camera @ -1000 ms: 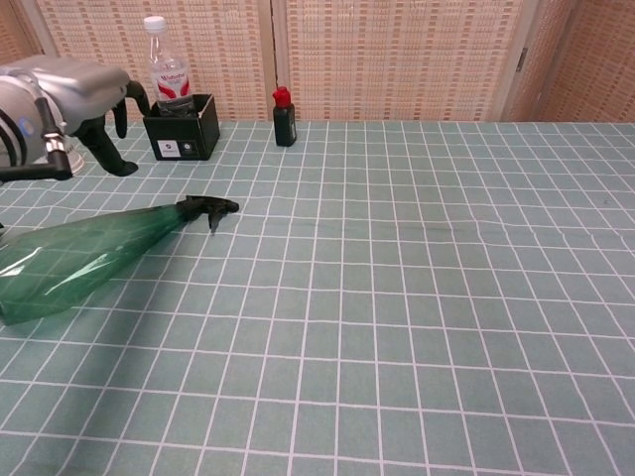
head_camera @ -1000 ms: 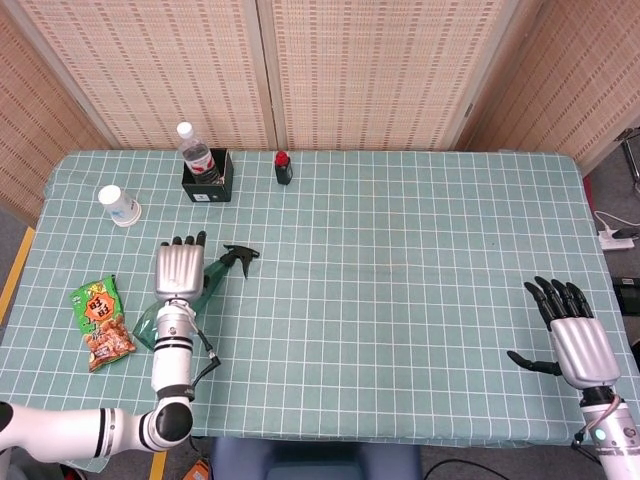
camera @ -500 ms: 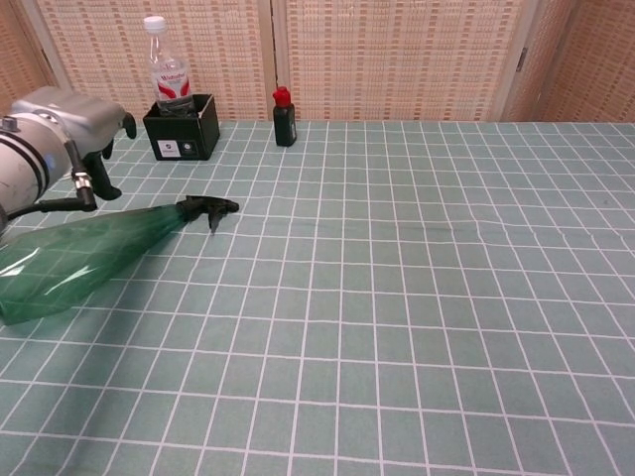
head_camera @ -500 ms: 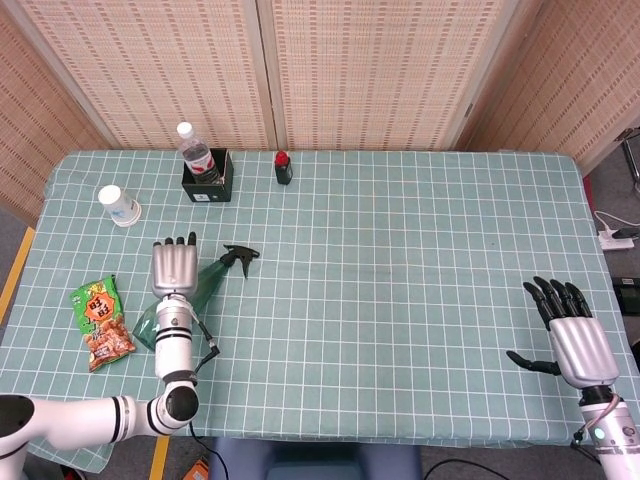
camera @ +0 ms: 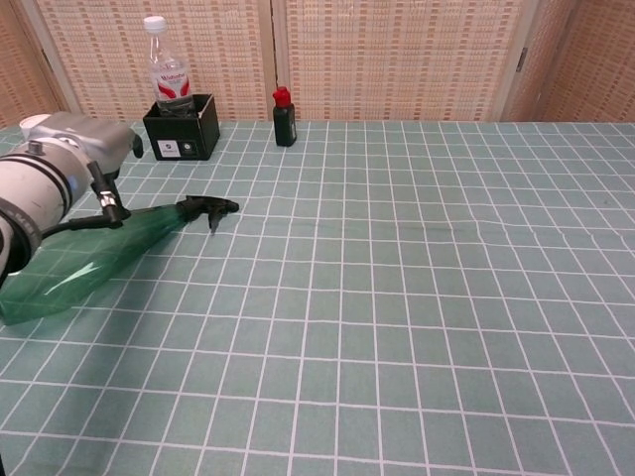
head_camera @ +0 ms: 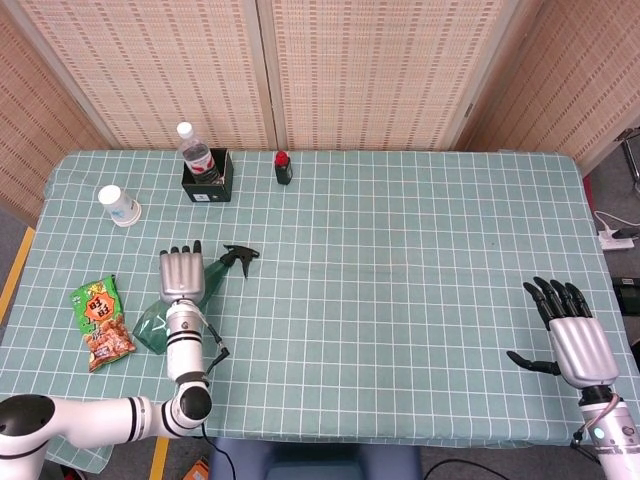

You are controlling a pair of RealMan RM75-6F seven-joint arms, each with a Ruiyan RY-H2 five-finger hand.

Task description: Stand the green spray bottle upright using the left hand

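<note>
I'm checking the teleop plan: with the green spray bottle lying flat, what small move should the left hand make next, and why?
Probably lower the left hand onto the green spray bottle and close around its body. The bottle lies on its side on the table, nozzle pointing away from the robot, and the hand hovers over its middle with fingers extended, holding nothing, so a grasp must come before any tilting upright.

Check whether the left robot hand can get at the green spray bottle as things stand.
Probably yes. The left robot hand hovers right over the green spray bottle, which lies on its side on the table. Nothing stands between them; the snack packet lies clear.

Snack bag (head_camera: 101, 323) lies left of green spray bottle (head_camera: 190, 294).
</note>
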